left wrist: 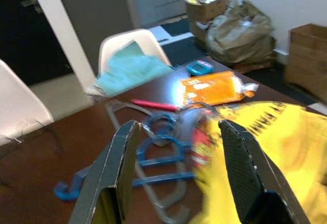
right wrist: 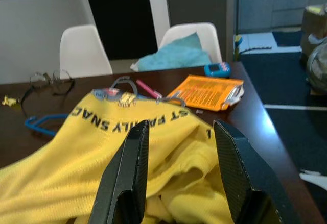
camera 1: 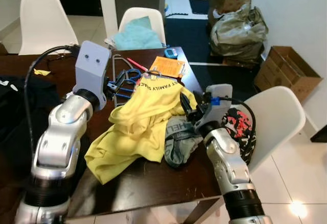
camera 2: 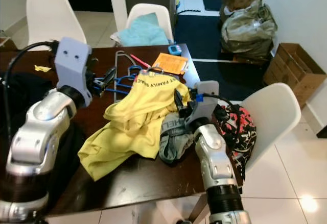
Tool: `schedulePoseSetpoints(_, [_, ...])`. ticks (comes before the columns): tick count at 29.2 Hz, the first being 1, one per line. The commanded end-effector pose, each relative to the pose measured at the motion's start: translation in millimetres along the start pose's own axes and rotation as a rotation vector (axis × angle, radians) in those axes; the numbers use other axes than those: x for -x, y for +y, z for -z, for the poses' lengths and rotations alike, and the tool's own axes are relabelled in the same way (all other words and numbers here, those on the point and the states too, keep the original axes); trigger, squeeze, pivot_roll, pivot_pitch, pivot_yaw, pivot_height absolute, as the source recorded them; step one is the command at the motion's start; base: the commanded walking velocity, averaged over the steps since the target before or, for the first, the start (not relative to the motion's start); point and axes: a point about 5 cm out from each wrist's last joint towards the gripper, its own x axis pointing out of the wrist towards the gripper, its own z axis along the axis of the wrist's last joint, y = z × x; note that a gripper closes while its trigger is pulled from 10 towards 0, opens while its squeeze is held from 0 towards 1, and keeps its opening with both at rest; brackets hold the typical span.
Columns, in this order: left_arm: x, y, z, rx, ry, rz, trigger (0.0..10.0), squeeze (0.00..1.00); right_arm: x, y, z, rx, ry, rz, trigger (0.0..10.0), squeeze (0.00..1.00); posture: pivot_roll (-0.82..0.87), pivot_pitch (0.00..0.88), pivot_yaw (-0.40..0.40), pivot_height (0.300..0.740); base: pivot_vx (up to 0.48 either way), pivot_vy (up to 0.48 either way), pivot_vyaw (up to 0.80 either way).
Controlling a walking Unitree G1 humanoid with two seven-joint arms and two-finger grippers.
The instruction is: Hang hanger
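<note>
A blue hanger point(camera 1: 127, 77) and a grey hanger point(camera 1: 116, 61) lie tangled on the dark table point(camera 1: 153, 183), just left of a crumpled yellow shirt point(camera 1: 138, 117). A metal hook point(right wrist: 171, 100) pokes out at the shirt's collar. My left gripper point(camera 1: 116, 85) hovers open over the blue hanger point(left wrist: 153, 155), with nothing between its fingers point(left wrist: 120, 173). My right gripper point(camera 1: 189, 106) stands open at the shirt's right edge, pointing across the yellow cloth point(right wrist: 102, 157) and holding nothing.
An orange packet point(camera 1: 167, 66), a red pen point(camera 1: 137, 64) and a grey-green garment point(camera 1: 179, 140) lie on the table. A white chair point(camera 1: 278, 117) holding patterned cloth stands right of my right arm. Farther chairs, bags point(camera 1: 237, 30) and a cardboard box point(camera 1: 288, 71) stand beyond.
</note>
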Motion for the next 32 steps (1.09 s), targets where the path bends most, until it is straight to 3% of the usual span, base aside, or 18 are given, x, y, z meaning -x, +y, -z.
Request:
schedulePoseSetpoints(1, [2.3,-2.6,2,-0.001,-0.006,-0.013,10.0,0.00,-0.4,0.5,-6,-0.005,-0.037,-0.002,10.0,0.00,-0.01,0.136,-0.009,0.740,0.000,0.000,0.00])
schedulePoseSetpoints(7, [1.2,-14.1,8,0.050,0.009,-0.038,10.0,0.00,-1.9,5.1,-7,-0.011,-0.032,-0.018,10.0,0.00,0.00,0.136,-0.011,0.740,-0.306,0.000,0.00])
schedulePoseSetpoints(32, [6.3,-16.6,9,0.036,0.002,-0.052,10.0,0.00,0.9,9.7,-2,-0.013,-0.002,-0.034,10.0,0.00,0.00,0.135,-0.010,0.740,-0.326,0.000,0.00])
